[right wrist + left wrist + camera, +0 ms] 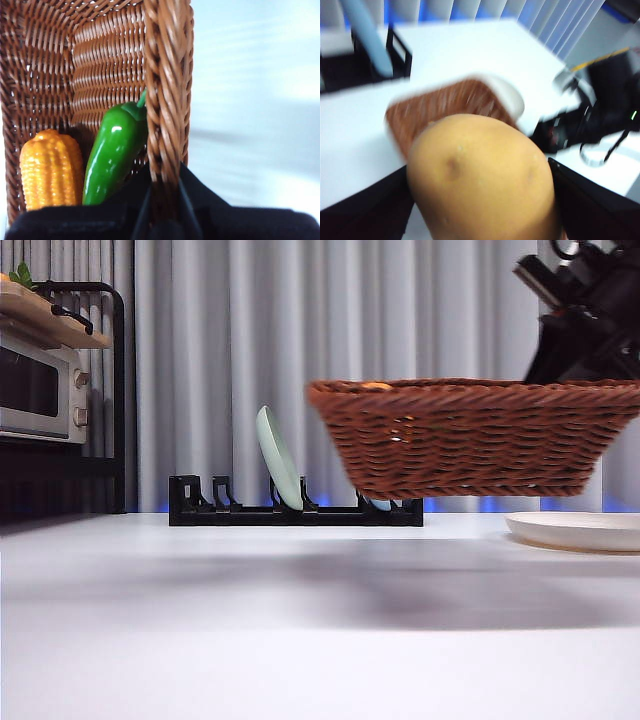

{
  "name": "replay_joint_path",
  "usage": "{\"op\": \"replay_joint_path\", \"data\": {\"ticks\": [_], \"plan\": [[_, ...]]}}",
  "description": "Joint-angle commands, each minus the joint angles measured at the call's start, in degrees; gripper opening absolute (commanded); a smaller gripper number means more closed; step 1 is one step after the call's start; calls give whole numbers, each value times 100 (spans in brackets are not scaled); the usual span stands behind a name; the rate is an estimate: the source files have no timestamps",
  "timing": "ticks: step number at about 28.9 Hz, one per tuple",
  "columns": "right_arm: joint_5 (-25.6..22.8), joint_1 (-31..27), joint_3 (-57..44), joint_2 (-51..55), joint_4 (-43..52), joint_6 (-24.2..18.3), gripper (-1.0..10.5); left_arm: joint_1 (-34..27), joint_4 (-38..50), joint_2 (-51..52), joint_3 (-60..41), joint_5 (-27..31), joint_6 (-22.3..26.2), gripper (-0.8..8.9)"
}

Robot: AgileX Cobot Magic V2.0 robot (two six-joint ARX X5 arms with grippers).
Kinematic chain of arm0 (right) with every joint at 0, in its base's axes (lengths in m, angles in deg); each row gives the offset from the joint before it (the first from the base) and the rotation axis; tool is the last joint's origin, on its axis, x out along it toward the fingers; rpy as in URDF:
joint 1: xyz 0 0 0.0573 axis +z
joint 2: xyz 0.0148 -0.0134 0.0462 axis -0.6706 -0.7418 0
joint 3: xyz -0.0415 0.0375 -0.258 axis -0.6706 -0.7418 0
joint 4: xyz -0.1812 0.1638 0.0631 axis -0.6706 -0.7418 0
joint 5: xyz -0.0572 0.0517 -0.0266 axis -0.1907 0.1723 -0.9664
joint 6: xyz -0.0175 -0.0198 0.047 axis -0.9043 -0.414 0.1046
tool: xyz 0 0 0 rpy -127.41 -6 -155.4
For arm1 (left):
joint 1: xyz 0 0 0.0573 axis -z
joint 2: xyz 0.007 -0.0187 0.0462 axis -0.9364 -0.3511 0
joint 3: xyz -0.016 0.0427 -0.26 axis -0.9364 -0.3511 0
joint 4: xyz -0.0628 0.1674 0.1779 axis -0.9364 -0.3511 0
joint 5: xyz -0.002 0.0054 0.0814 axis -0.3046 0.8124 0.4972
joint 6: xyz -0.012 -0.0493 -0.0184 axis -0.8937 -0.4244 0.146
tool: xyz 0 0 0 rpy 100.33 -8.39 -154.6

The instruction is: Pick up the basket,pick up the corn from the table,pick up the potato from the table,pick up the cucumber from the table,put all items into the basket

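Observation:
My right gripper [162, 200] is shut on the braided rim of the brown wicker basket [105, 65] and holds it in the air. In the front view the basket [470, 440] hangs above the white table [200, 620], with the right gripper [585, 330] at its far right end. The orange-yellow corn [50, 170] and the glossy green cucumber [112, 155] lie side by side inside the basket. My left gripper [480, 200] is shut on the tan potato [480, 175], up in the air, with the blurred basket [445, 107] beyond it.
A black dish rack [295, 510] with a pale green plate [278, 458] stands at the back of the table. A white plate [580, 530] lies at the right under the basket's end. A toaster oven [40, 390] sits on a shelf at the far left.

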State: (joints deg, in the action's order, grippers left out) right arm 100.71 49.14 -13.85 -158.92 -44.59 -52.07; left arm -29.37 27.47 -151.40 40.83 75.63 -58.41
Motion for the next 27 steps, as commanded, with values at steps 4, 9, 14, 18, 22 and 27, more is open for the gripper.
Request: {"op": "replay_joint_path", "data": {"ticks": [4, 9, 14, 18, 22, 27], "plan": [[-184, 566, 37, -26, 74, 153, -12, -151, -168, -739, 614, 9, 361, -8], [-205, 855, 37, -26, 118, 299, -12, -190, -258, -1443, 686, -136, 356, -7], [-205, 1003, 37, -26, 127, 345, -12, -166, -278, -2146, 686, -310, 330, -8], [-201, 1106, 37, -26, 111, 356, -12, -96, -337, -2505, 686, -339, 315, -6], [-199, 1147, 37, -26, 116, 361, -12, -76, -645, -2675, 686, -470, 365, 198], [-199, 1147, 37, -26, 118, 385, -12, -66, -719, -2684, 691, -435, 411, 624]]}}
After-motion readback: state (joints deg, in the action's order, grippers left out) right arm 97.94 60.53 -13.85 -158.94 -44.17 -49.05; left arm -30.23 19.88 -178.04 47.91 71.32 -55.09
